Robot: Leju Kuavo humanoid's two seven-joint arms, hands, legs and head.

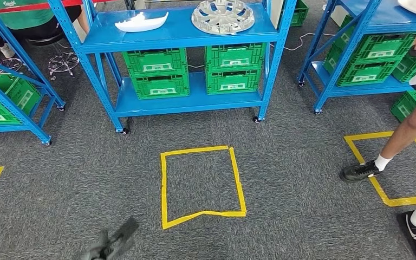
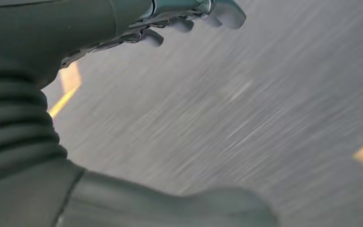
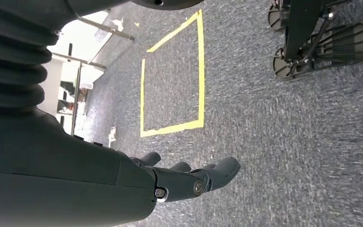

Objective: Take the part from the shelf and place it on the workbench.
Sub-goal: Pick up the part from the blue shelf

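Blue steel shelving [image 1: 179, 32] stands across the far side of a grey carpeted floor [image 1: 292, 184]. On its top shelf a silver hubcap [image 1: 222, 15] lies flat near the right end, and a white curved part [image 1: 141, 22] lies toward the left end, well apart from the hubcap. Green plastic crates [image 1: 157, 73] are stacked in pairs on the lower shelf. A yellow tape square [image 1: 201, 184] marks the floor in front of the shelving. At the right edge of the floor a person's legs in black shoes [image 1: 360, 171] stand beside another tape square. The left hand [image 2: 189, 19], blurred low in the head view, hangs over the carpet holding nothing, fingers loosely extended. The right hand [image 3: 189, 177] likewise hangs empty above the carpet, fingers slightly apart.
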